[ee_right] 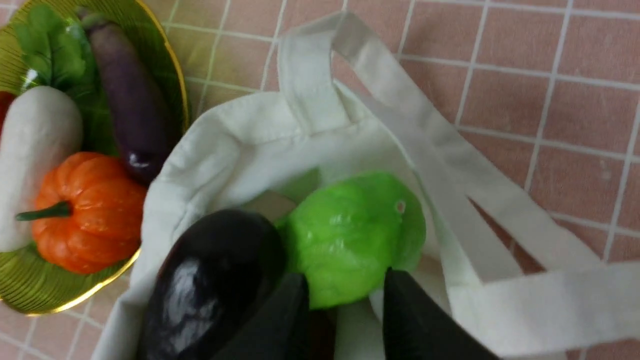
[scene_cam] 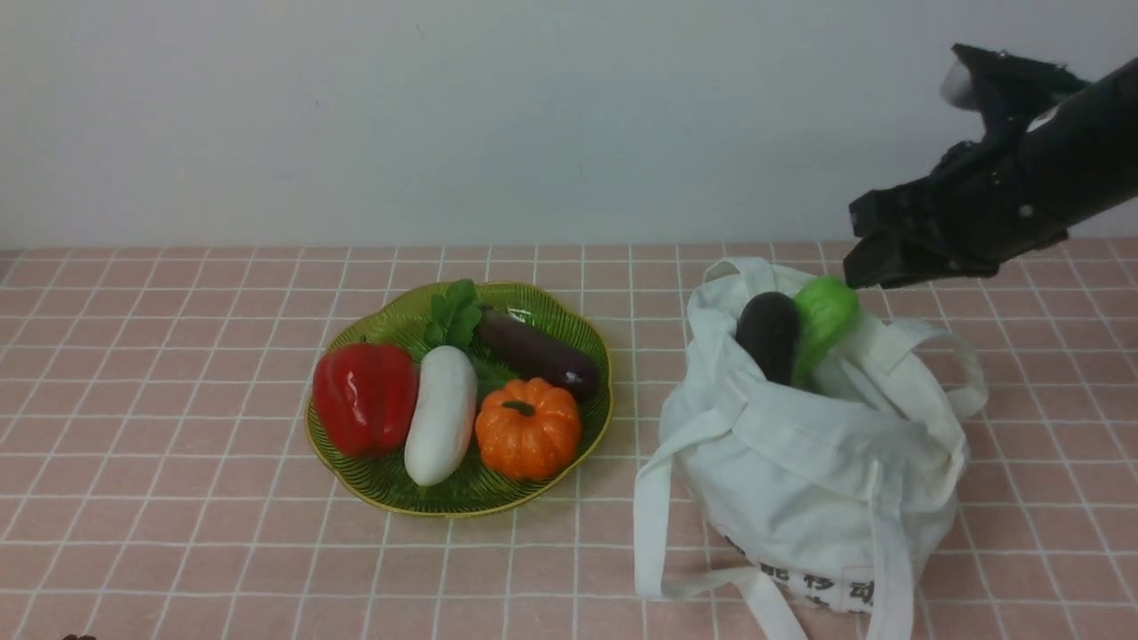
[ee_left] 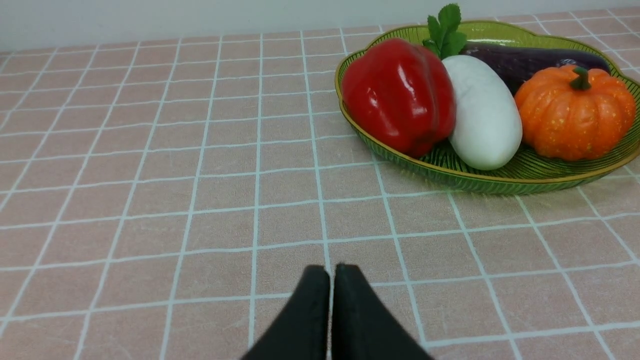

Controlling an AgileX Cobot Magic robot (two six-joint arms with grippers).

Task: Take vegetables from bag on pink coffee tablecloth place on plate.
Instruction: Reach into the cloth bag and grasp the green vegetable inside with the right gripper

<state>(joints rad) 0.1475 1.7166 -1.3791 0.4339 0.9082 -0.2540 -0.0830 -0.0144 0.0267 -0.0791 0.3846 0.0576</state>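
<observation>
**While two vegetables sit in the bag, the right gripper hangs at the gourd**

Where the pink coffee tablecloth [scene_cam: 178, 533] lies nearest the robot, well to the left of the bag [scene_cam: 827, 471], the left gripper [ee_left: 331, 272] sits low over the cloth with its two black fingers pressed together and nothing between them. The bag itself stands slumped on the cloth. Black characters [scene_cam: 822, 587] are printed along its near bottom edge, and its long flat straps [scene_cam: 649, 524] trail down its left side.

Just left of the bag, and apart from it, the green ribbed plate [scene_cam: 391, 484] carries a red bell pepper [scene_cam: 363, 397], a white oblong vegetable [scene_cam: 441, 413], an orange pumpkin [scene_cam: 527, 427], a long purple eggplant [scene_cam: 535, 354] and a leafy sprig [scene_cam: 453, 316].

In the bag's open mouth a blackish eggplant [scene_cam: 770, 333] stands on end, and the light green gourd [scene_cam: 825, 316] leans against its right side. Both poke above the rim.

Above the bag's far right edge, the right gripper [scene_cam: 867, 267] slants down to the gourd's top. Its fingers [ee_right: 415, 320] are partly open just above the gourd's upper end (whether they touch it I cannot tell). Behind the bag rises a plain pale wall [scene_cam: 444, 116].
</observation>
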